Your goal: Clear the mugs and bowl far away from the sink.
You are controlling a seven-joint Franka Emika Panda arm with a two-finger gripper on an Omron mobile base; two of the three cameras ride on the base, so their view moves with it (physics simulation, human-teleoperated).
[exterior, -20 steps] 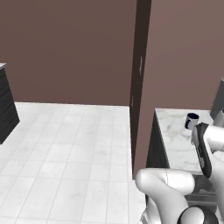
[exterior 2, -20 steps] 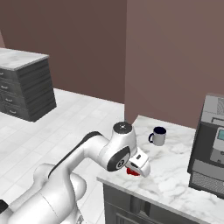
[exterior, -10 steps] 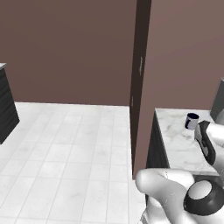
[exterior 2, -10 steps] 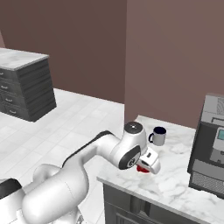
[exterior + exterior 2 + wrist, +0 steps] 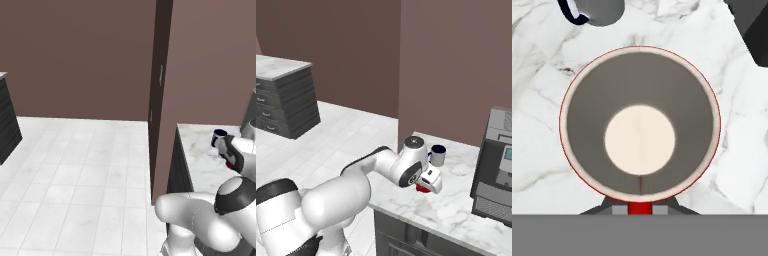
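I look straight down into the red mug (image 5: 639, 137): a red rim, a grey inside and a pale bottom. Its red handle sits at the bottom edge between my fingertips. My gripper (image 5: 640, 209) is shut on this mug, low over the marble counter (image 5: 542, 125). From the base, the red mug (image 5: 422, 188) peeks out under the gripper (image 5: 428, 182). The white-grey mug (image 5: 438, 155) with its navy handle stands just beyond, also at the top left of the hand view (image 5: 599, 9). The bowl and the sink are out of view.
A dark grey coffee machine (image 5: 498, 162) stands on the counter to the right of the mugs; its corner (image 5: 752, 25) is close to the red mug. A tall brown panel (image 5: 200, 75) rises behind the counter. Grey drawers (image 5: 286, 100) stand across the tiled floor.
The arm has reached farther over the counter, carrying the red mug to the right and closer to the white-grey mug.
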